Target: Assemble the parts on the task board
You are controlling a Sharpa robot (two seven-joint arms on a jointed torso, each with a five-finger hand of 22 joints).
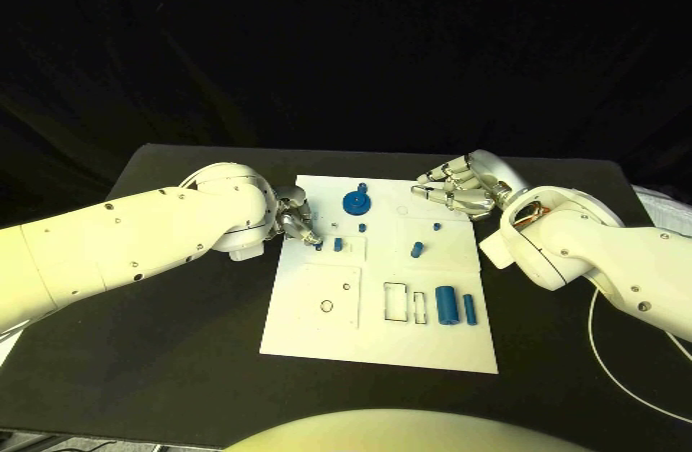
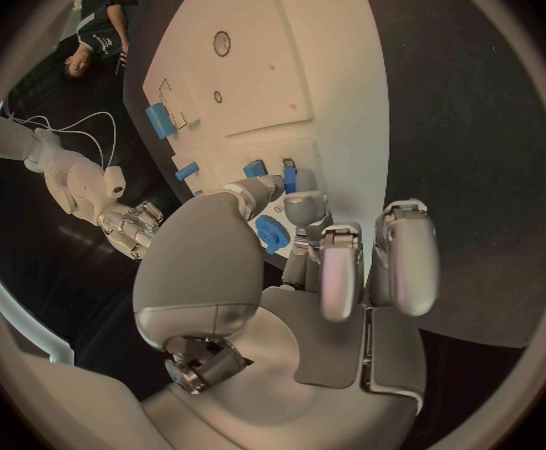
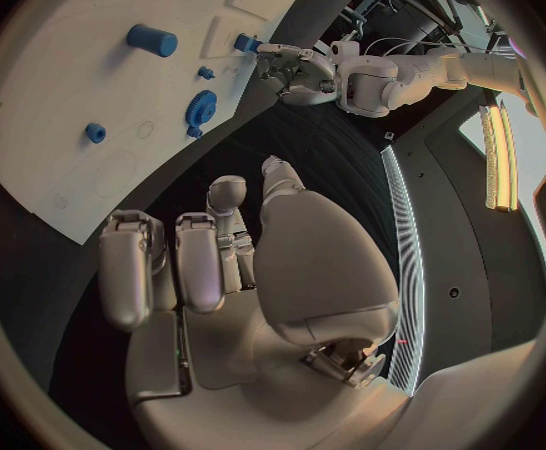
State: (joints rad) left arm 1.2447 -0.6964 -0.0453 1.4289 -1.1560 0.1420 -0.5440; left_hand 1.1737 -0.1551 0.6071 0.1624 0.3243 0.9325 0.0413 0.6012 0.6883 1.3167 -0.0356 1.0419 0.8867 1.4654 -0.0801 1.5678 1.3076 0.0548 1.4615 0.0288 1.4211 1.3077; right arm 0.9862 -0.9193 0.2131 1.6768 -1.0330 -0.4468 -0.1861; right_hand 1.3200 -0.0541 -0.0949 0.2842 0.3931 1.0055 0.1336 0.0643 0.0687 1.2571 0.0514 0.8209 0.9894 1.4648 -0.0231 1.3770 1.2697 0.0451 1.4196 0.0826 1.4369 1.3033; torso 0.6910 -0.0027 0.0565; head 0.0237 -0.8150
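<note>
Your task board (image 1: 382, 342) lies in the middle of the counter (image 1: 173, 352), and the job looks only partly done. A blue gear (image 1: 355, 204) sits flat near the board's far edge, a small peg (image 1: 417, 249) stands close to the board's centre, and two blue cylinders (image 1: 457, 305) rest side by side near the board's near right corner, just beside two outlined slots (image 1: 404, 303) that still look unfilled. Two round seats on the near left part of the board also appear bare, so most of the placing seems left to do. Your left robot hand (image 1: 299, 223) hangs over the board's left edge, its fingertips touching a short blue piece (image 2: 289, 177) by the gear; it most likely grips it. Your right robot hand (image 1: 459, 190) hovers at the board's far right corner, fingers curled loosely and carrying nothing.
</note>
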